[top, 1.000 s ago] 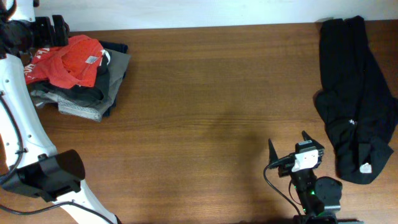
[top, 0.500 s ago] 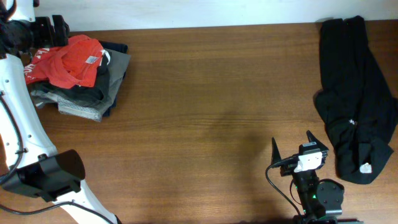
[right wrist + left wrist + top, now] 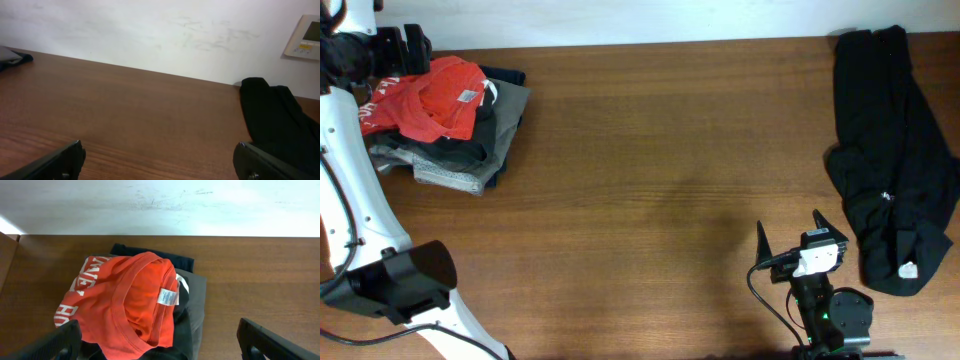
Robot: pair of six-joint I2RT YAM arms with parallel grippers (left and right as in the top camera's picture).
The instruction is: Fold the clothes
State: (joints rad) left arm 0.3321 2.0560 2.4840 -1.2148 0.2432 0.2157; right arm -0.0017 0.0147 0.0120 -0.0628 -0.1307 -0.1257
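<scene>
From overhead, a crumpled orange-red cotton T-shirt with white lettering (image 3: 432,100) lay on a heap of grey and dark folded clothes (image 3: 470,155) at the far left corner of the brown wooden surface (image 3: 650,150). The bunched shirt had its long axis roughly left to right. A long black fabric garment (image 3: 892,150) stretched along the right edge, its long axis running from the far edge toward the near one, with a small white tag at the near end. The right pincer (image 3: 788,224) hovered over bare wood just left of that end, its fingers spread wide and empty.

In the left wrist view, the left pincer (image 3: 159,324) stood wide apart above the shirt (image 3: 125,305), whose collar and white label faced up, lettering to the left.

In the right wrist view, the fingers (image 3: 65,157) were apart over wood, the black garment (image 3: 275,120) ahead on the right.
</scene>
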